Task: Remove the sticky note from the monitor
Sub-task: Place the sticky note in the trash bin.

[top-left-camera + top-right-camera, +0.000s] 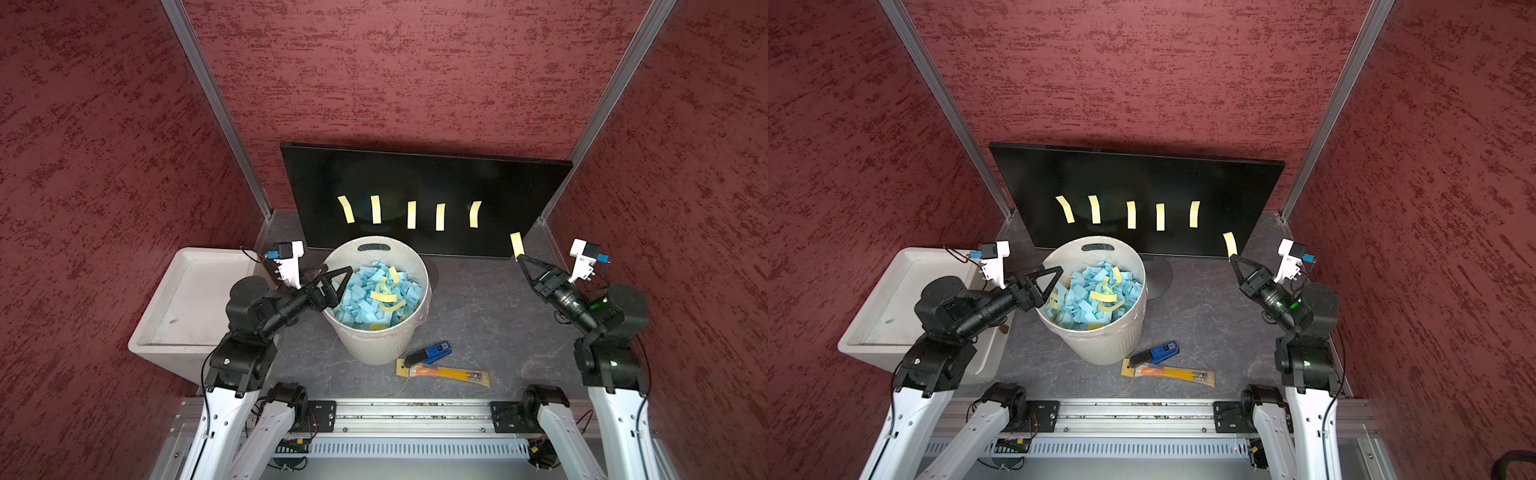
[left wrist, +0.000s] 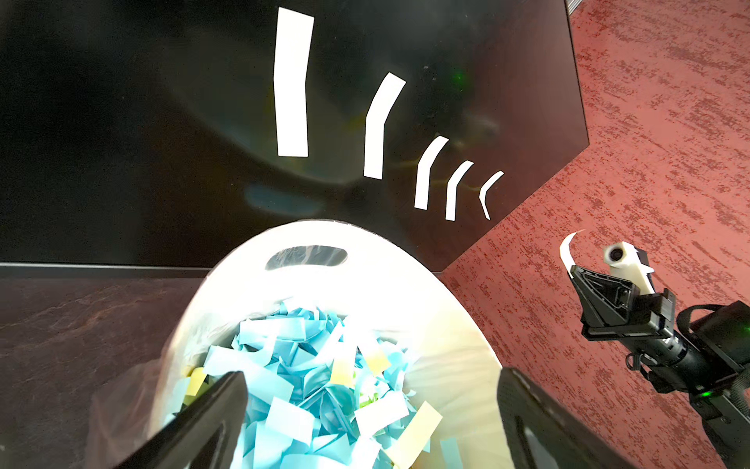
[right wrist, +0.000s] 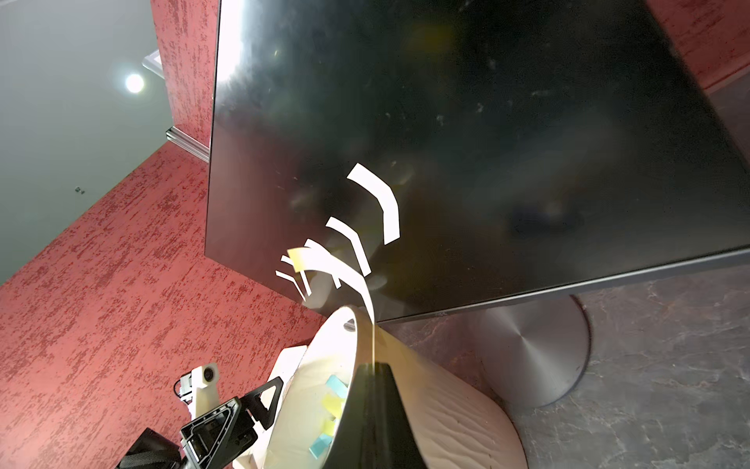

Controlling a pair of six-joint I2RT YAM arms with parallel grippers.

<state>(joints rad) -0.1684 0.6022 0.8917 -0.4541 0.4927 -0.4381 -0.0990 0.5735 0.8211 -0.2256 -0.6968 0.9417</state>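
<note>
**Yellow note in right gripper, bin to its left**

Left gripper hangs wide and empty over the left rim of the bin. Behind the bin, five notes stick upright in a row on the monitor. Right gripper is clamped on the note, which stands upright, clear of the screen's lower right corner. The bin lies leftward, likely its drop.
</note>
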